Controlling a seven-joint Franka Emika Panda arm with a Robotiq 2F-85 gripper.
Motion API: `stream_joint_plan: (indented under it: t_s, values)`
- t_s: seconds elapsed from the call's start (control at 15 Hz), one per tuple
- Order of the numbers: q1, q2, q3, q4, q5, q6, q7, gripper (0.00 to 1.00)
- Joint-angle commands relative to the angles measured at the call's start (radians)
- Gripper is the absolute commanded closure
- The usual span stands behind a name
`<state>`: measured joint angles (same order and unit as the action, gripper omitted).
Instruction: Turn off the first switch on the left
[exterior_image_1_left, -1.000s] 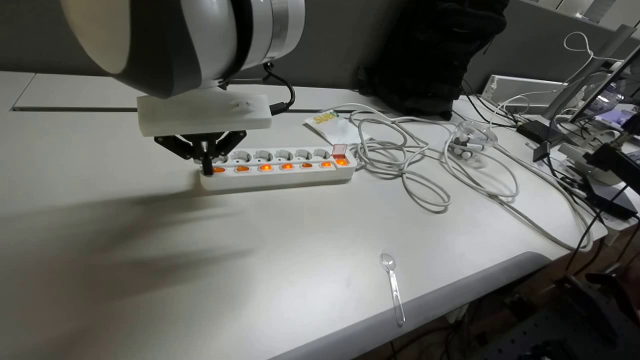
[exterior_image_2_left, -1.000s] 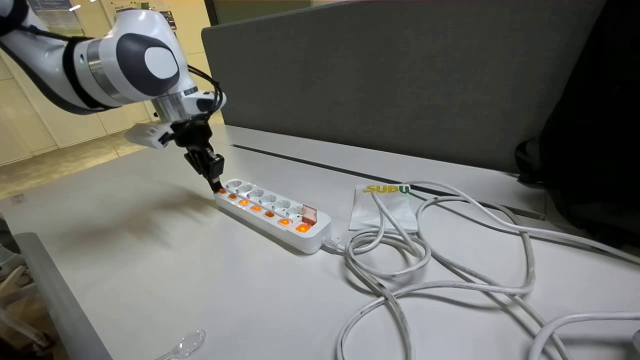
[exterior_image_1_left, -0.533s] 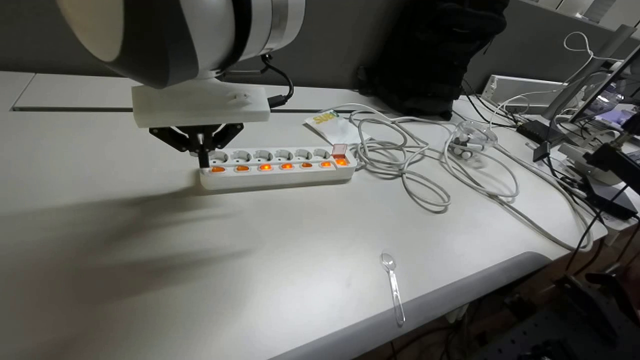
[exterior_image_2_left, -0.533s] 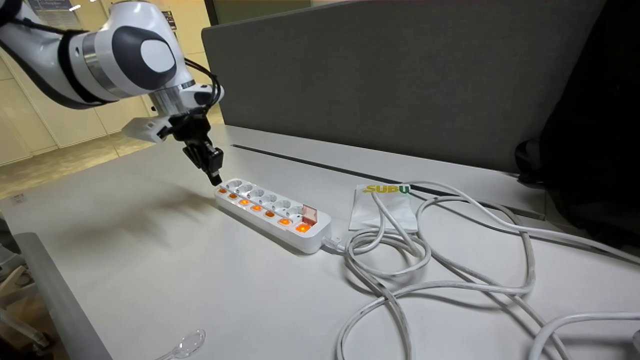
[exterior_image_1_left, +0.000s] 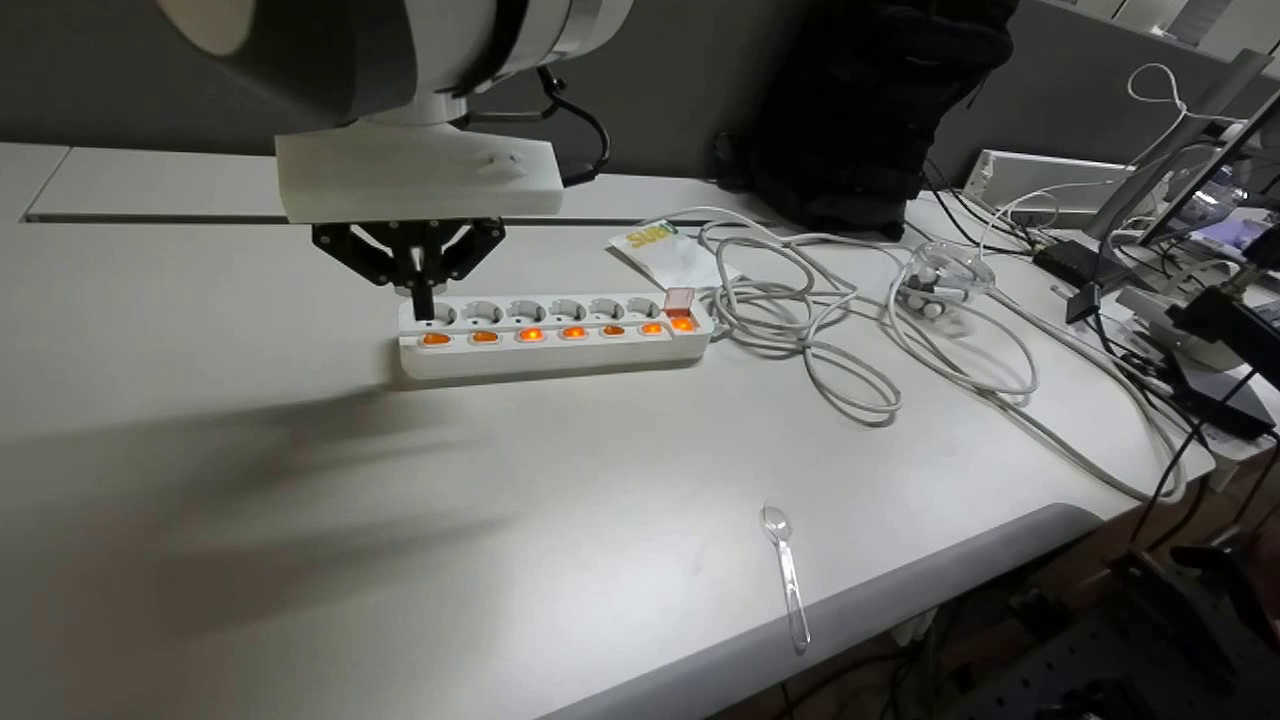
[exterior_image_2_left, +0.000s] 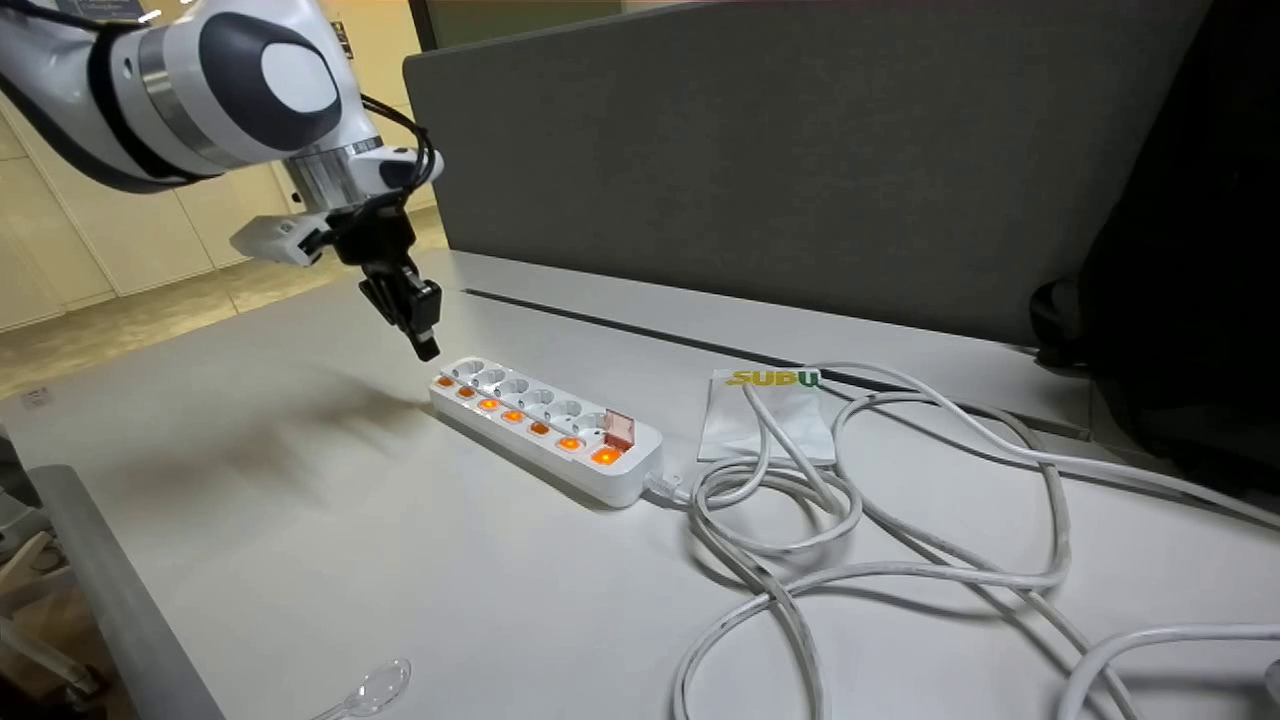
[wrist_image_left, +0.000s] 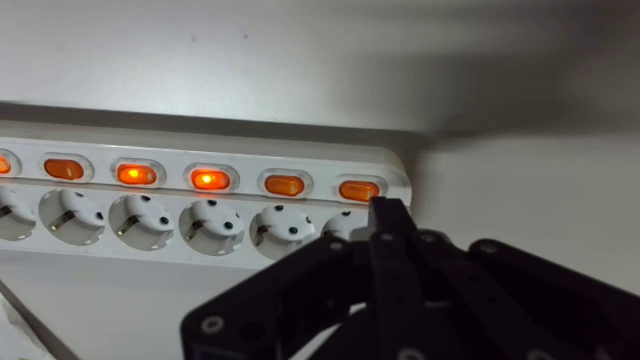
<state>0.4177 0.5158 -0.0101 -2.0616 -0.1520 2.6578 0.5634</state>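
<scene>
A white power strip (exterior_image_1_left: 560, 358) lies on the table with a row of orange switches in front of round sockets; it also shows in an exterior view (exterior_image_2_left: 530, 458). The switch at its left end (exterior_image_1_left: 436, 339) is orange and unlit, as seen in the wrist view (wrist_image_left: 358, 190). The second switch (wrist_image_left: 284, 185) also looks unlit, while the third (wrist_image_left: 210, 179) glows. My gripper (exterior_image_1_left: 424, 303) is shut and empty, pointing down, raised above the strip's left end and apart from it (exterior_image_2_left: 427, 350). In the wrist view its fingertips (wrist_image_left: 392, 204) overlap the switch's lower right corner and hide part of the end socket.
A looped white cable (exterior_image_1_left: 790, 300) and a paper packet (exterior_image_1_left: 675, 258) lie right of the strip. A clear spoon (exterior_image_1_left: 787, 575) lies near the table's front edge. A black backpack (exterior_image_1_left: 870, 110) stands at the back against a grey partition (exterior_image_2_left: 800, 170).
My gripper has risen from the left end switch, moving up and back from the strip. That switch is now uncovered in both exterior views. The strip has not moved.
</scene>
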Motion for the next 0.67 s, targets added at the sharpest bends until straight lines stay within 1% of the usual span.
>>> stream_joint_plan:
  t_s: [0.0, 0.6]
  values:
    - [-0.008, -0.014, 0.0, -0.021, 0.017, -0.007, -0.002, 1.0]
    - [-0.024, 0.03, 0.01, -0.002, 0.058, -0.008, -0.018, 1.0]
